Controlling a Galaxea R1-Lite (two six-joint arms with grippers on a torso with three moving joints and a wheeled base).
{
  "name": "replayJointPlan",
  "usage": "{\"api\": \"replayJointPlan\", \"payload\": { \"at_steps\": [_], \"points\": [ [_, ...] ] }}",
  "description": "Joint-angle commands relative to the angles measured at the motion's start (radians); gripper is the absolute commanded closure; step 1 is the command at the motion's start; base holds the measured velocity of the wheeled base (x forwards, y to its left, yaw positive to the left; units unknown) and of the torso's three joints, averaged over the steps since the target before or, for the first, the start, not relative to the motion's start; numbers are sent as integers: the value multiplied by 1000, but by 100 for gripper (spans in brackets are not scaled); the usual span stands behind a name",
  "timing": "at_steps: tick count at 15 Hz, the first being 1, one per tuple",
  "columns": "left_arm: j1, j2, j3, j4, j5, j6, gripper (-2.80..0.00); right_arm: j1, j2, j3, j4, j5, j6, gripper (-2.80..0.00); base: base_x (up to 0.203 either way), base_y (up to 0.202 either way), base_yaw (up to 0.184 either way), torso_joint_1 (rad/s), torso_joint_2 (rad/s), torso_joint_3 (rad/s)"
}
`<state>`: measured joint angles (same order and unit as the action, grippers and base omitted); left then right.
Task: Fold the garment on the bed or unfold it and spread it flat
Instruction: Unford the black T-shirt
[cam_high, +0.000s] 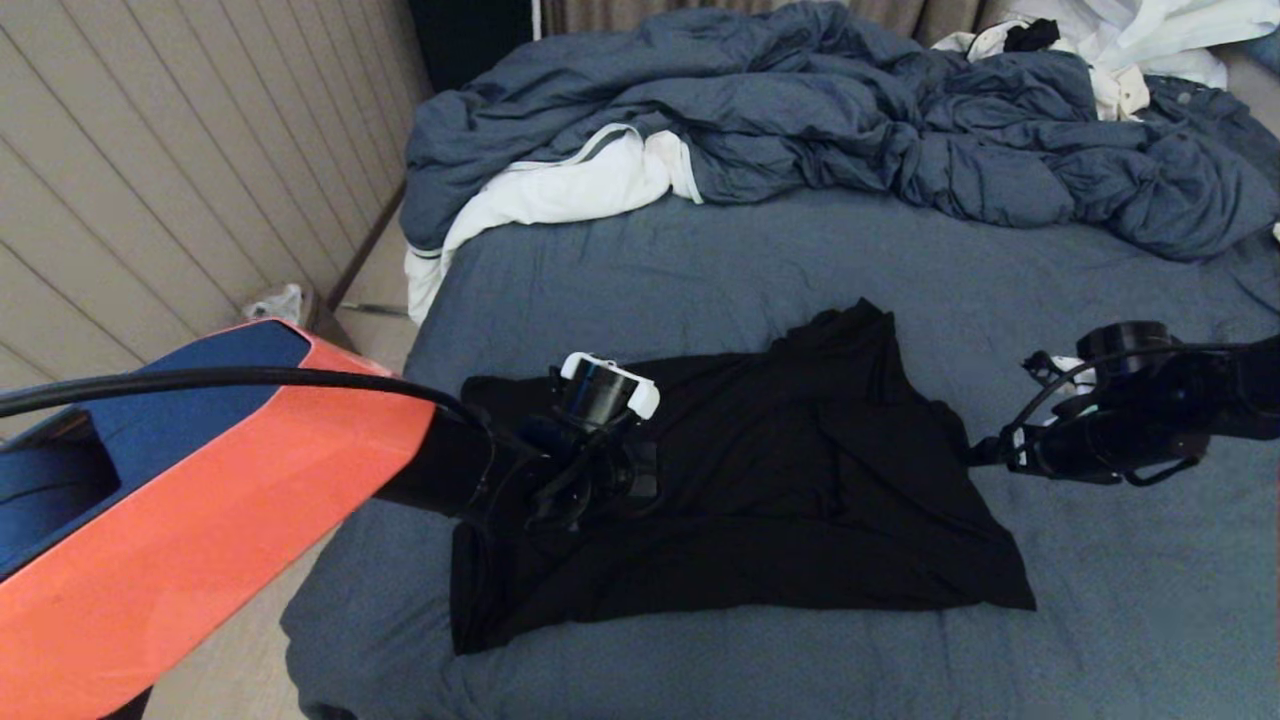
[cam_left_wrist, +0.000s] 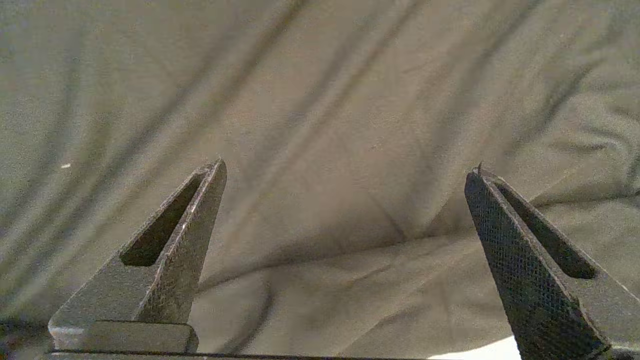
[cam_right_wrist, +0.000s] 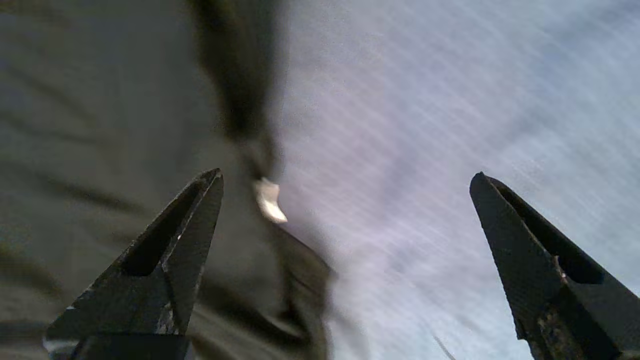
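Slate-blue bed (cam_high: 800, 270) beside panelled wall (cam_high: 150, 180), rumpled duvet (cam_high: 850, 130) at far edge, black T-shirt (cam_high: 800, 480) near front edge, left end effector (cam_left_wrist: 345, 170) wide over shirt, right end effector (cam_right_wrist: 345, 175) wide at its side.

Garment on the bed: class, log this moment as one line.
garment: lying on bed | left gripper: open, over garment | right gripper: open, at garment's edge | held: nothing

Left gripper (cam_left_wrist: 345, 167) jaws spread wide, nothing between them. Two dark wedge fingers (cam_left_wrist: 172, 250), textured pad showing on one. Garment (cam_left_wrist: 320, 100) fills the space ahead of and under the pincer, creased, long wrinkles running diagonally. A fold edge crosses between the fingertips. Small pale patch (cam_left_wrist: 480, 350) beside one finger's base.
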<state>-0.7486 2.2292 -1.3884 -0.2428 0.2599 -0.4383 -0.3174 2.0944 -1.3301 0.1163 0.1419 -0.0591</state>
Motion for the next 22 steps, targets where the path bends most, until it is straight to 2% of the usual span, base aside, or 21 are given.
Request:
{"api": "replayJointPlan", "payload": {
  "at_steps": [1, 3, 6, 8, 9, 12, 16, 19, 22],
  "points": [
    [-1, 18, -12, -3, 2, -2, -280, -36, -55, 36, 0, 5, 0, 0, 0, 0, 0, 0, 0, 0],
    [-1, 20, -12, -3, 1, 1, -280, -47, -78, 55, 1, 4, -6, 0, 0, 0, 0, 0, 0, 0],
    [0, 24, -22, -3, 1, 9, -280, -81, -91, 146, -17, 0, -72, 0, 0, 0, 0, 0, 0, 0],
    [4, 28, -43, 0, 1, 9, -280, -105, -84, 202, -119, 3, -94, 0, 0, 0, 0, 0, 0, 0],
    [7, 18, -43, 4, 0, 9, 0, -108, -79, 212, -148, 4, -97, 0, 0, 0, 0, 0, 0, 0],
    [25, 19, -70, 60, -17, 1, 0, -103, -79, 232, -155, 2, -103, 0, 0, 0, 0, 0, 0, 0],
    [26, 28, -70, 51, -24, 1, 0, -97, -62, 243, -156, 1, -107, 0, 0, 0, 0, 0, 0, 0],
    [28, 56, -97, 51, -17, -2, 0, -62, -46, 251, -172, -1, -106, 0, 0, 0, 0, 0, 0, 0],
    [43, 98, -155, 59, -11, 0, 0, -16, -14, 255, -251, -3, -96, 0, 0, 0, 0, 0, 0, 0]
  ]
}}
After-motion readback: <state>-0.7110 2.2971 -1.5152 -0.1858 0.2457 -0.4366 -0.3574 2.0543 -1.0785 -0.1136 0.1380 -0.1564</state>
